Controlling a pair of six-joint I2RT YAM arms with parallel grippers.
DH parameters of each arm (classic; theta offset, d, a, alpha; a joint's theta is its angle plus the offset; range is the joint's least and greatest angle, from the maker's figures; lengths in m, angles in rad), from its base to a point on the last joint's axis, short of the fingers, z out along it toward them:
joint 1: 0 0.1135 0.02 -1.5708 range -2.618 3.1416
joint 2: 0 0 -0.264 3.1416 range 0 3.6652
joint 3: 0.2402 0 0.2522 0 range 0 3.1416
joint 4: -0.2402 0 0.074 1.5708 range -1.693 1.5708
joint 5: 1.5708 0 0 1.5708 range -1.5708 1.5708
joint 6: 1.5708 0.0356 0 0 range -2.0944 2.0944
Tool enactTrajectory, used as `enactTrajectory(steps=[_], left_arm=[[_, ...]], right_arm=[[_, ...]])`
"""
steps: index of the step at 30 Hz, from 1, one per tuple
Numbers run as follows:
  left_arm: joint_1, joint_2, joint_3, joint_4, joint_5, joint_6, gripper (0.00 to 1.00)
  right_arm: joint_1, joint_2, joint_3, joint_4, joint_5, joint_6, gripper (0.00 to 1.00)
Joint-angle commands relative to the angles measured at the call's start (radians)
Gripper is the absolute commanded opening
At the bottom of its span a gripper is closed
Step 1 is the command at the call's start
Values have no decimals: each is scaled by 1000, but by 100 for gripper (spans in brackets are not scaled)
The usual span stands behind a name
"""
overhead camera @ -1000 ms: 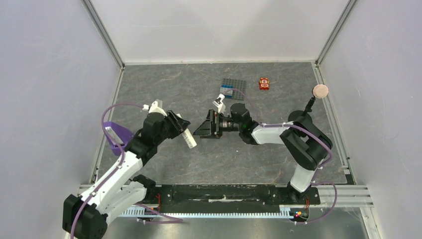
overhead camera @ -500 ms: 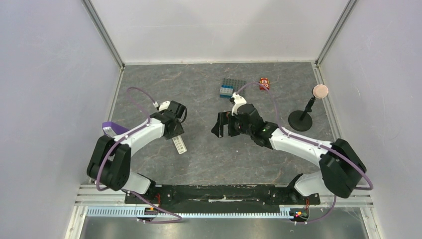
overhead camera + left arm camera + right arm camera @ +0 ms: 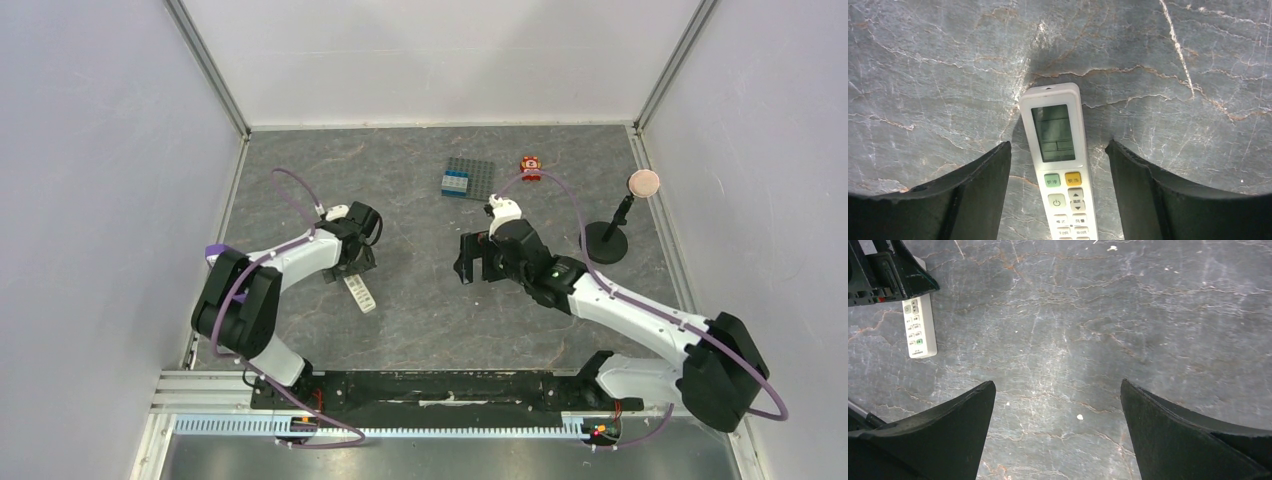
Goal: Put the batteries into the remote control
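Note:
The remote control [image 3: 1058, 165] is a slim white bar. It lies flat on the grey marbled table with its screen and buttons up. My left gripper [image 3: 1058, 144] is open and straddles its screen end, with gaps on both sides. In the top view the remote [image 3: 361, 294] pokes out below the left gripper [image 3: 352, 270]. My right gripper [image 3: 470, 258] hovers open and empty to the right, over bare table [image 3: 1057, 382]. Its view shows the remote [image 3: 919, 330] at the upper left. No batteries are in view, and the remote's back is hidden.
A grey studded plate with a blue brick [image 3: 468, 178] and a small red-orange toy [image 3: 530, 167] lie at the back. A black stand with a round pink disc [image 3: 606, 240] stands at the right. A purple object [image 3: 215, 253] sits at the left edge.
The left gripper carried the remote down from mid-air to the table and let go of it. The right gripper drew away to the right, from close by the remote.

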Motion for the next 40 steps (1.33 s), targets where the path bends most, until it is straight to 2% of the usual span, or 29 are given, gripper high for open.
enactTrajectory(steps=[1, 6, 10, 16, 22, 25, 29, 34, 40], left_arm=[[-6, -46, 11, -40, -59, -13, 79], [-27, -228, 13, -147, -78, -81, 80], [-31, -444, 28, -220, -11, -82, 80], [-31, -794, 38, -269, 147, 16, 81], [-31, -1110, 51, -258, 171, 83, 82], [-31, -1234, 49, -263, 137, 136, 82], [-31, -1331, 60, -284, 82, 172, 82], [-31, -1348, 90, -321, 53, 188, 82], [-31, -1343, 96, -338, 42, 190, 82]], right_arm=[[4, -72, -7, -49, 100, -29, 98], [4, -146, 16, -110, 143, -49, 98], [4, -234, 48, -141, 195, -74, 98], [4, -422, 84, -169, 307, -136, 98], [4, -582, 110, -186, 541, -199, 98], [4, -633, 130, -172, 614, -235, 98], [4, -707, 138, -130, 706, -279, 98], [4, -780, 124, -96, 869, -285, 98], [4, -817, 91, -44, 876, -303, 98]])
